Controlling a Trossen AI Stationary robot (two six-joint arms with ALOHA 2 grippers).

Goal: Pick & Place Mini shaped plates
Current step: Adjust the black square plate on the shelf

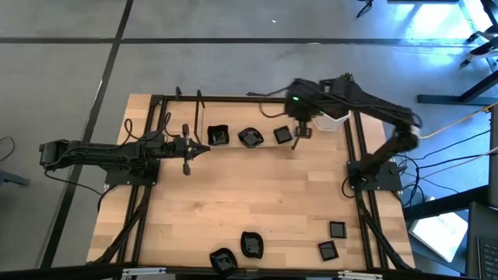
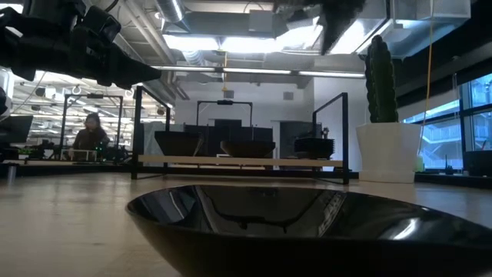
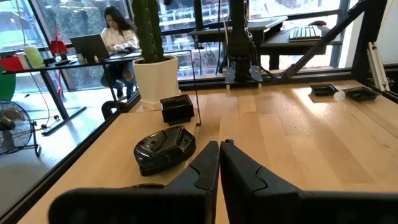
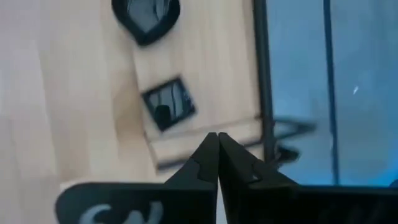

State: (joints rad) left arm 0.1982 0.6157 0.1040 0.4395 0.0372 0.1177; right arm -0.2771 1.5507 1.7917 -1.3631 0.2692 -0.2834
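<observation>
Overhead, the right gripper (image 1: 296, 142) is seen closed and empty just beside the small square plate (image 1: 282, 135), which lies near the white cactus pot (image 1: 334, 118). The left gripper (image 1: 204, 148) is likewise closed on nothing, just beside the wavy-edged plate (image 1: 219, 137) farther from that pot.

The plates (image 1: 250, 138) are showing glossy black, their surfaces mirroring pale ceiling light in the low view. The table (image 1: 257, 194) is showing light blond wood with fine plank lines running along it. The frame (image 1: 233, 99) and both arms are showing dark, near black. The pot (image 2: 388, 152) is showing white, holding a deep green cactus (image 2: 377, 77). The floor (image 1: 62, 85) is showing grey, crossed by thin dark lines.
</observation>
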